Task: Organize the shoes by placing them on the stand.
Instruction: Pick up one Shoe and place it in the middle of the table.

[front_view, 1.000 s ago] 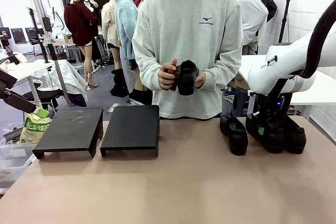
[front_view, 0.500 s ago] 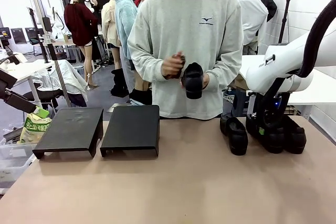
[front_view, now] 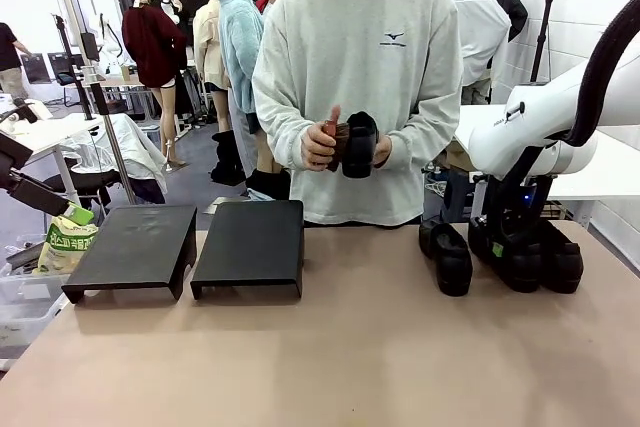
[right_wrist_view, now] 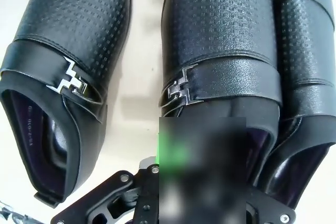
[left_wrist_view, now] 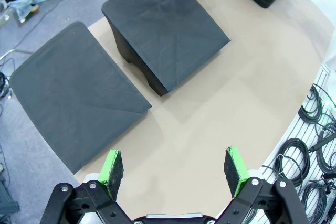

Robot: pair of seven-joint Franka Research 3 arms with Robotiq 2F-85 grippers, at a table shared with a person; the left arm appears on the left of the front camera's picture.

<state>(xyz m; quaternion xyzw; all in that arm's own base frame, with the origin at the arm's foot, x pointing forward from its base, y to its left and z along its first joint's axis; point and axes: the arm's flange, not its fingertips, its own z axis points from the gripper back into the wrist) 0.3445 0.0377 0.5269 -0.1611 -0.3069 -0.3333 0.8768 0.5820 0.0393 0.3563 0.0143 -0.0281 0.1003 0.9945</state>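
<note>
The near half of the surface [front_view: 330, 357] lay bare from side to side. At the far left the stand [front_view: 135, 237] blocked low passage, its two flat tops bare, with a slim gap between the units. At the far right three shoes [front_view: 447, 257] crowded together, the right pincer [front_view: 510, 250] clamped on the middle shoe [right_wrist_view: 220, 35]. A person's hands [front_view: 322, 142] hung over the middle of the far edge.

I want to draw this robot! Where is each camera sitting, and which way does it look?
Front: between the arms, facing across the table at the person; the right arm shows.
Left wrist: above the stand, looking down; the left gripper, open, shows at the bottom.
Right wrist: close over the shoes, at the middle shoe; the right gripper shows below.
Shared: front and left wrist both show the stand.
</note>
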